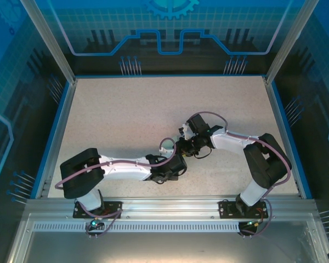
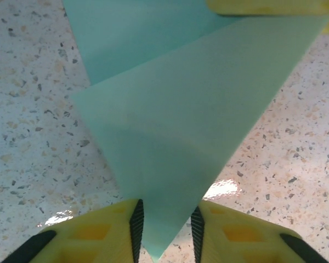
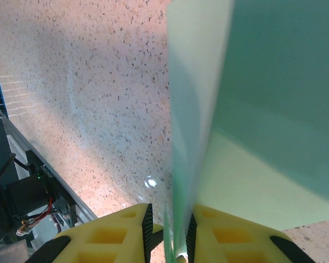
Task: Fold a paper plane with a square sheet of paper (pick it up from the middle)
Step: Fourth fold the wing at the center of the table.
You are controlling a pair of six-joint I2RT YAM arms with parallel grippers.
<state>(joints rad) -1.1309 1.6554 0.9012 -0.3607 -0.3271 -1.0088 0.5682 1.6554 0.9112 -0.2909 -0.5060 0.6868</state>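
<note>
Mint paper sheet (image 2: pixel 170 126): only seeing early folds, no plane yet; not pinching it with right hand (image 3: pixel 169 219), can't tell for left hand (image 2: pixel 166 213).

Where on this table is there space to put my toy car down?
The far half of the speckled table, right up to the blue back rim, is bare. The front middle is crowded: there the left gripper and the right gripper meet at the thin pale mint-green sheet of paper.
</note>
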